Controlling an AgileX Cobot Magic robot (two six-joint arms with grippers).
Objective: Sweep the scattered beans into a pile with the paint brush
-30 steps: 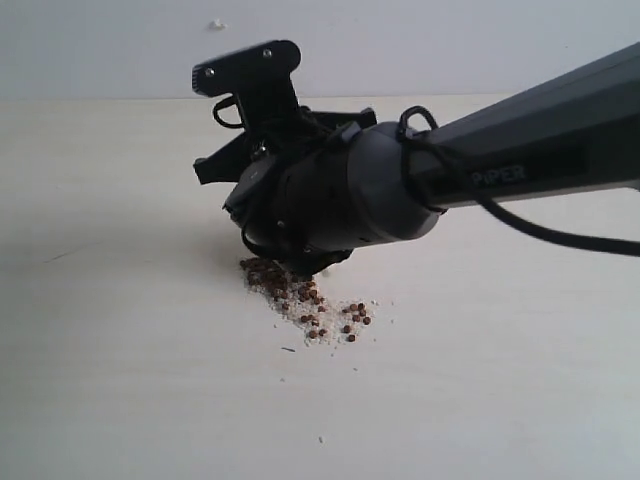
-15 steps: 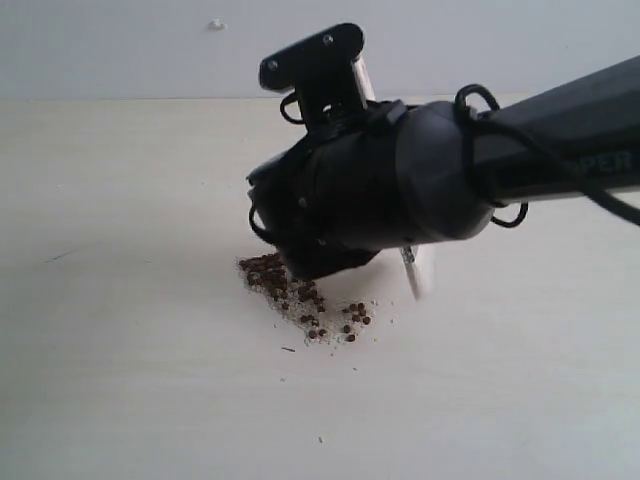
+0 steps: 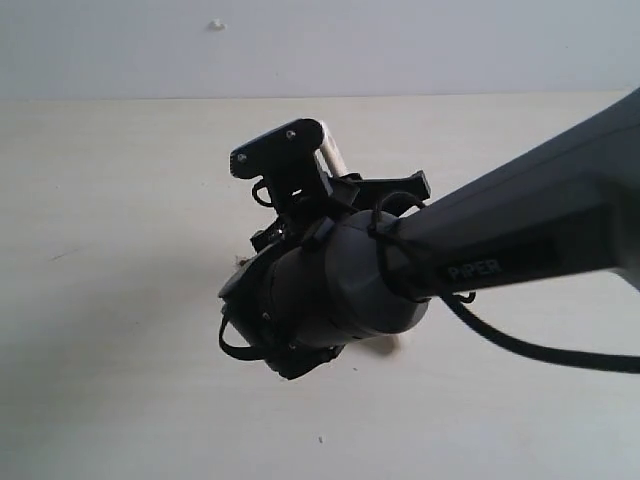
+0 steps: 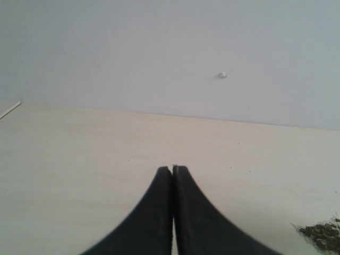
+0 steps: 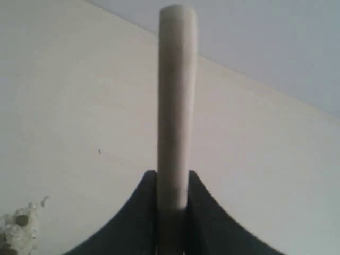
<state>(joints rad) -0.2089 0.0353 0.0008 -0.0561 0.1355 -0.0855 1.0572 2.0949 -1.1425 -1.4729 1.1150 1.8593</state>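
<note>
Pale whitewashed wooden-handled paint brush [image 5: 177, 106]: handle off-white to cream, plain, faint grey shading along one edge.
Right gripper [image 5: 172, 174]: solid black.
Left gripper [image 4: 173, 170]: solid black, no pattern.
Dark grey robot arm [image 3: 500, 240]: charcoal casing, pale grey lettering; thin black cable [image 3: 540, 350].
Small round reddish-brown beans [image 4: 321, 234]: dark brown, speckled, blurred.
Fine pale crumbs [image 5: 18, 226]: whitish-beige, one darker speck.
Light beige wooden table [image 3: 120, 200]: cream, faint grain streaks, a few dark specks.
Plain wall [image 3: 450, 40]: pale blue-grey; small white spot [image 3: 215, 23] far left.
</note>
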